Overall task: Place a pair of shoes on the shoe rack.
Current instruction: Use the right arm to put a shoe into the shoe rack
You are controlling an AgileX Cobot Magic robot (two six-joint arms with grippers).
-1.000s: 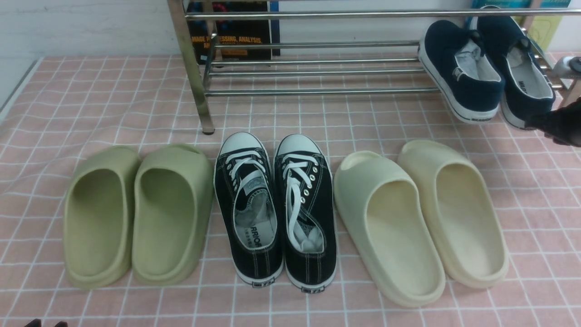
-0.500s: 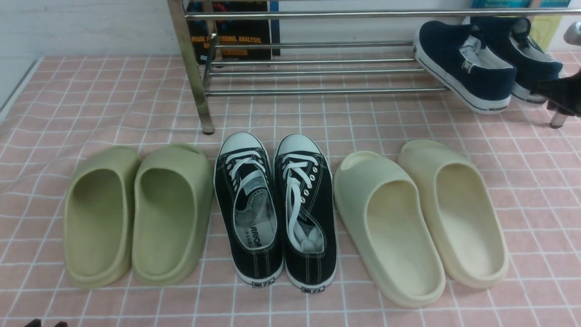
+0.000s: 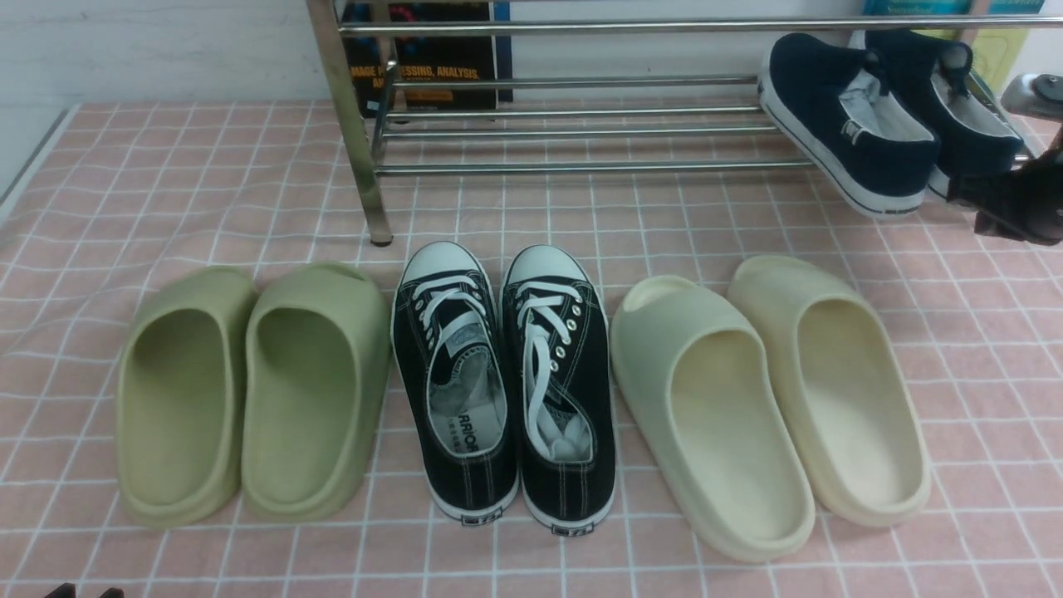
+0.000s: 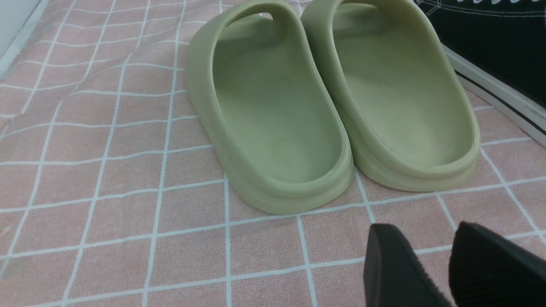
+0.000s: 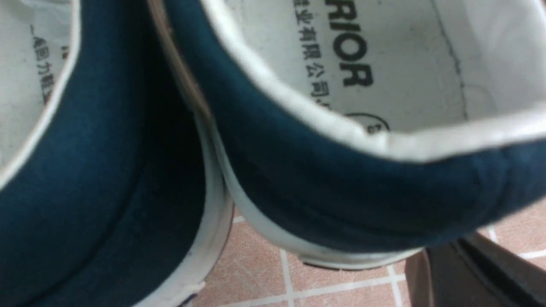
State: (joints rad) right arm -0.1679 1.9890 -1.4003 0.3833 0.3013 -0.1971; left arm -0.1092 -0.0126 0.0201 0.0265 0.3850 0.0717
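Tablecloth in pink check (image 3: 166, 191) lay under everything. At 7 o'clock the left gripper (image 4: 426, 243) hung just above it, its black fingers (image 4: 392, 264) parted and empty. Olive-green slides (image 3: 249, 390) sat at 8 o'clock, black lace-up sneakers (image 3: 507, 382) at 6 and cream slides (image 3: 772, 399) at 4. The chrome shoe rack (image 3: 581, 166) stood at 12 o'clock. On its right end, at 2 o'clock, the pair of shoes (image 3: 847, 124), navy slip-ons, lay tilted, heels jutting past the front bar. The right gripper (image 3: 1009, 203), clenched, touched the right-hand shoe's heel; whether it pinched that heel was unclear.
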